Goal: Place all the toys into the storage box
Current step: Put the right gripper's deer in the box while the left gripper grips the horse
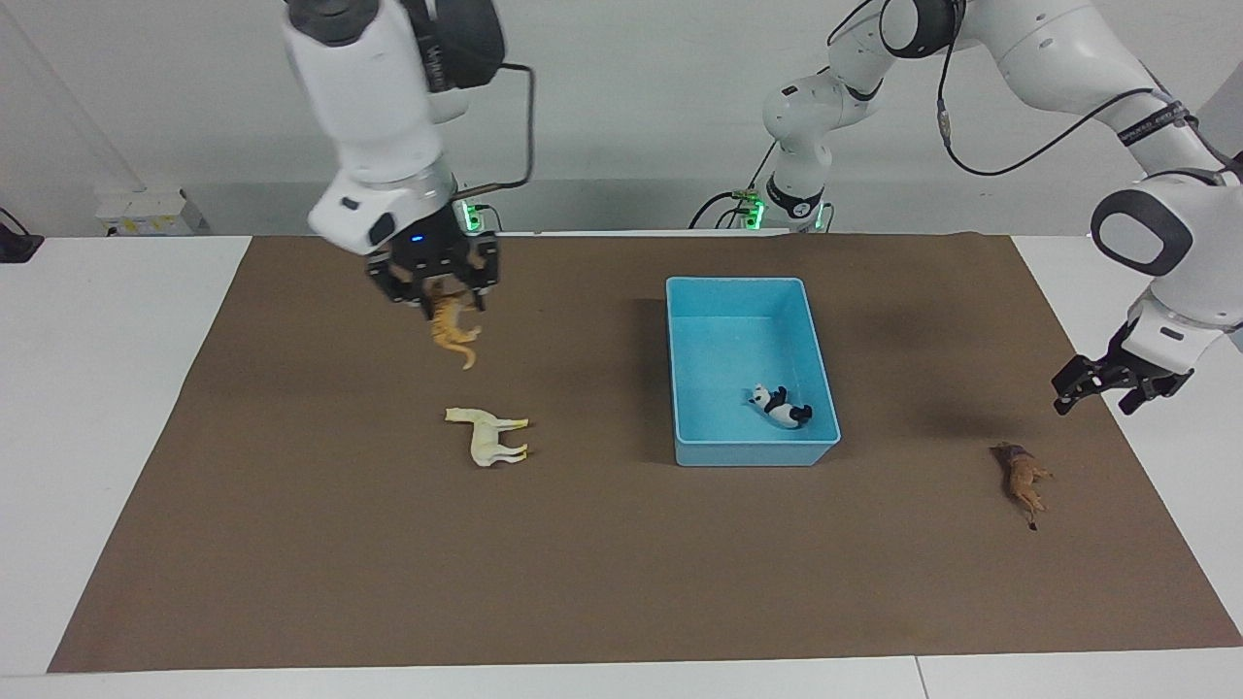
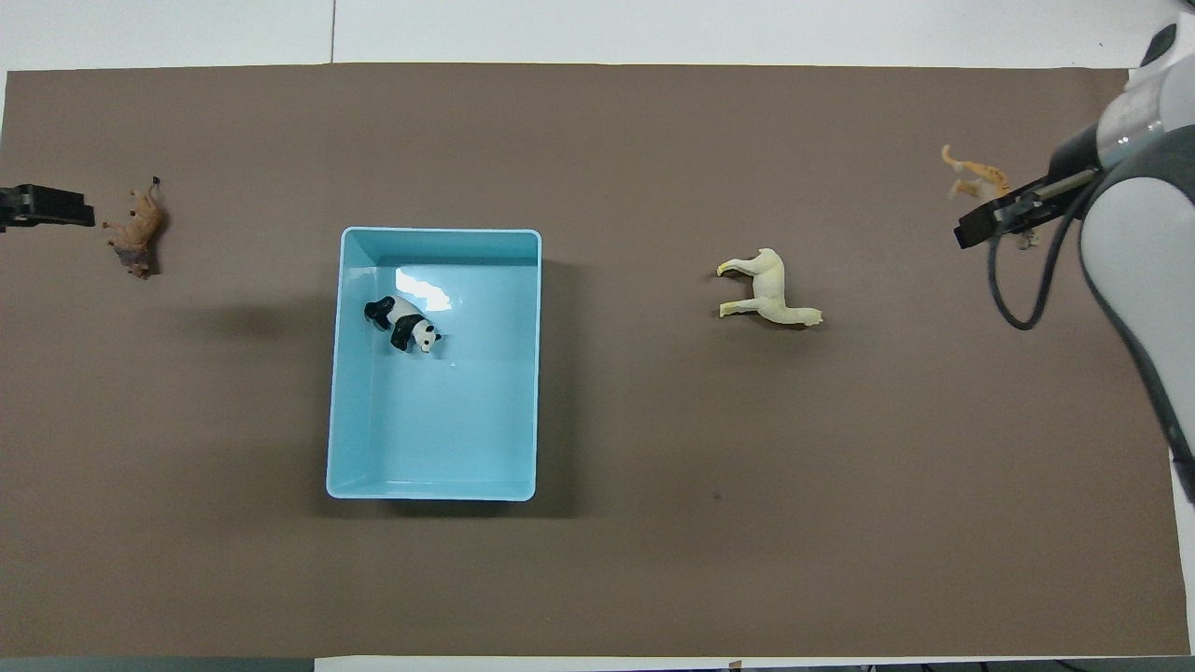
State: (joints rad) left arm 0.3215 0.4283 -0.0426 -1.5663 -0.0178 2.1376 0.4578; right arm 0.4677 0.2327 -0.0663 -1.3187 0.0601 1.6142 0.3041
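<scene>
the brown mat covers most of the table, and on it, about midway between the two arms' ends, sits the light blue storage box, a rigid low-walled plastic tray that should stay put when a toy is dropped in and needs no holding. the right gripper hangs in the air over the mat toward the right arm's end of the table, its fingers closed on the upper part of the orange tiger, which dangles head or tail down below them, clear of the mat. the left gripper hovers with its fingers spread apart, empty, over the mat's edge at the left arm's end, close to the lion. the cream-white horse lies on its side on the mat, toward the right arm's end and a little nearer to the robots than the spot under the tiger. the brown lion also lies on its side. the panda already rests inside the box, in the part farther from the robots. all four figures look like hard, light moulded plastic, smooth enough to slip, so i judge the thick trunk the best grip, since legs and tails are thin and taper.
</scene>
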